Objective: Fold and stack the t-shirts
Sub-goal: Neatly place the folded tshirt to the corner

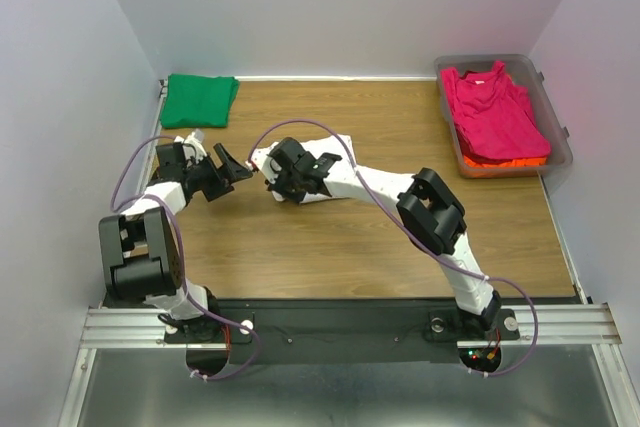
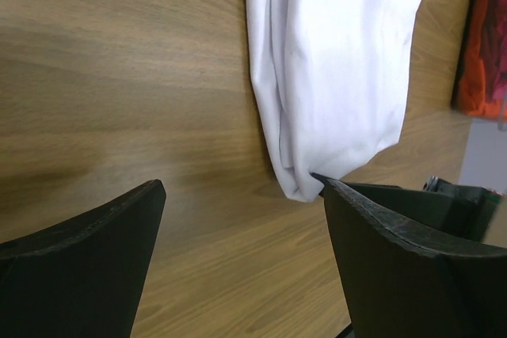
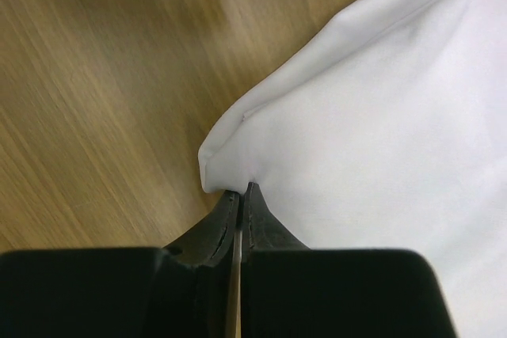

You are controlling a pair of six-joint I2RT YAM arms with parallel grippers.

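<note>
Pinched shut, the right gripper (image 3: 240,191) bites a folded corner of the white t-shirt (image 3: 380,116), with what looks like a sliver of cloth caught between its jaws. The left gripper (image 2: 238,184) stands wide and empty over bare wood, just beside the bundle's rounded end.

By the look of things the job is roughly a quarter done. The green t-shirt (image 1: 200,99) lies folded flat at the far left corner of the table (image 1: 300,247). White cloth sits mid-table, already doubled into a narrow packet, though its last fold and its place in a pile appear unsettled. The magenta-pink t-shirt (image 1: 495,112) sprawls loose in the clear plastic tub (image 1: 560,137) at far right, and the orange t-shirt (image 1: 505,160) peeks out beneath it at the tub's near end. Neither looks folded, and no stack has been started.

Only the overhead camera takes in the green shirt, the tub and both arms meeting at centre, yet there the right arm hides most of the white shirt. The left wrist camera lays bare the packet's layered edges and much of its length. The right wrist camera shows the grip itself closest, tips set just under the corner's hem.
</note>
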